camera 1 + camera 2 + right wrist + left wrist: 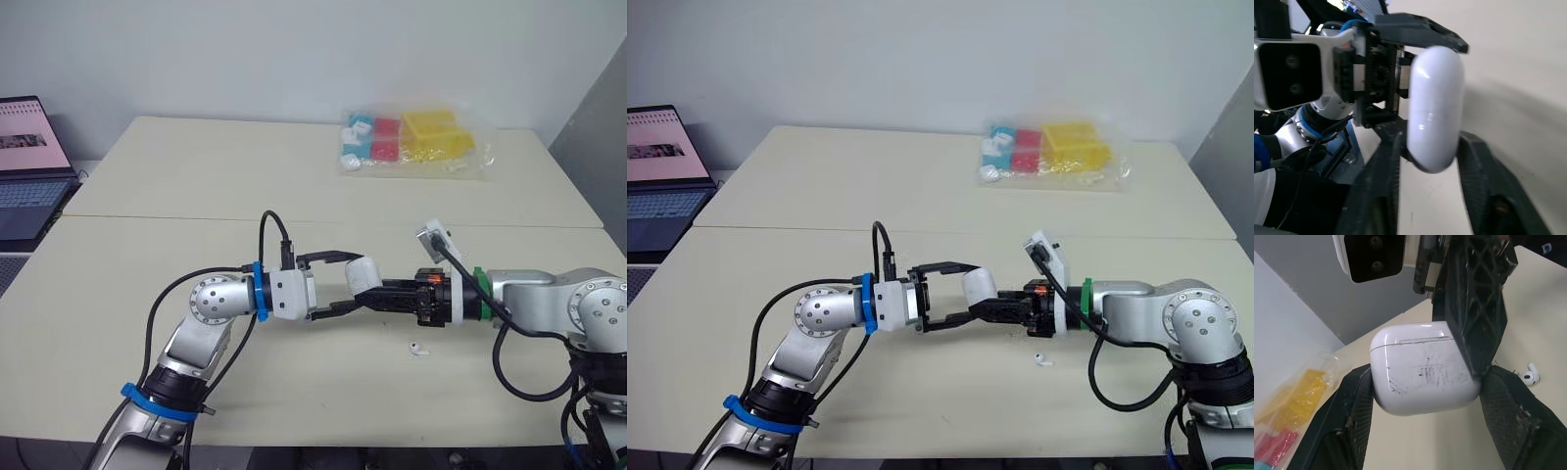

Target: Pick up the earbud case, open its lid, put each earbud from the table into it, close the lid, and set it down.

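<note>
Left eye view shows the case lifted clear of the worktop, held in the air between the two arms near the front edge. The right hand is closing on it: in the right wrist view its two fingers are on the case's opposite sides. The left hand grips the case, its fingers spread above and below the case and straddling it. From these pictures I can tell that they touch it.

In the left wrist view the lid sits flush, its seam a thin unbroken line, so the case is closed. One earbud lies on the worktop just below the right hand, near the front edge. I cannot make out a second one.

By my reading the pickup is done and the lid-opening step is at hand, with the left hand holding the case while the right closes on it. Left to do: open the lid, load the earbuds, close it and set the case down.

Well apart at the far side lies a clear bag of coloured pieces, and a laptop stands off the left end.
</note>
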